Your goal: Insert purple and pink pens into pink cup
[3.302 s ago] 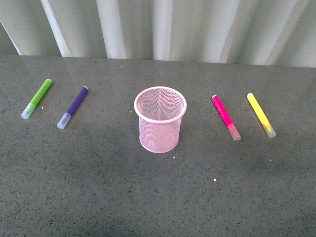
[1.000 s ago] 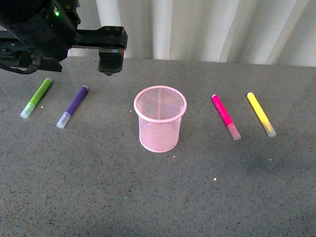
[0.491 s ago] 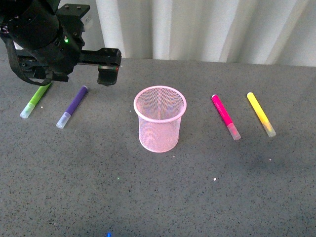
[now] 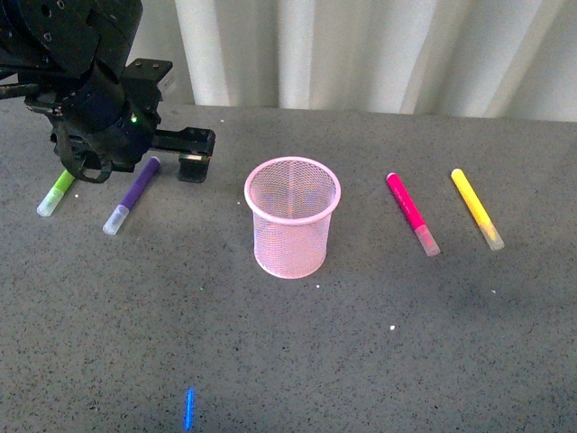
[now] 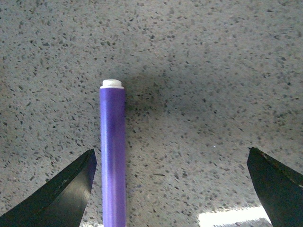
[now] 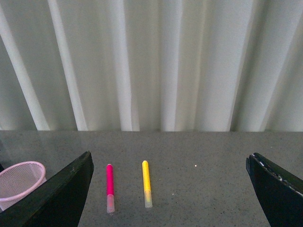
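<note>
The pink cup (image 4: 292, 216) stands upright and empty at the table's middle. The purple pen (image 4: 132, 196) lies to its left, the pink pen (image 4: 412, 214) to its right. My left gripper (image 4: 171, 167) is open and low over the purple pen's far end. In the left wrist view the purple pen (image 5: 112, 156) lies just inside one finger (image 5: 61, 198), untouched, with the left gripper (image 5: 173, 189) empty. My right gripper (image 6: 170, 189) is open, empty and out of the front view. Its view shows the pink pen (image 6: 110, 184) and the cup (image 6: 21, 182).
A lime-green marker (image 4: 55, 194) lies left of the purple pen, partly under my left arm. A yellow marker (image 4: 477, 209) lies right of the pink pen and also shows in the right wrist view (image 6: 147, 182). A white curtain (image 4: 379, 54) hangs behind the grey table.
My left arm came into view at the top left and has dropped towards the purple pen. The pens and cup have not moved. A small blue light spot now shows on the table front.
</note>
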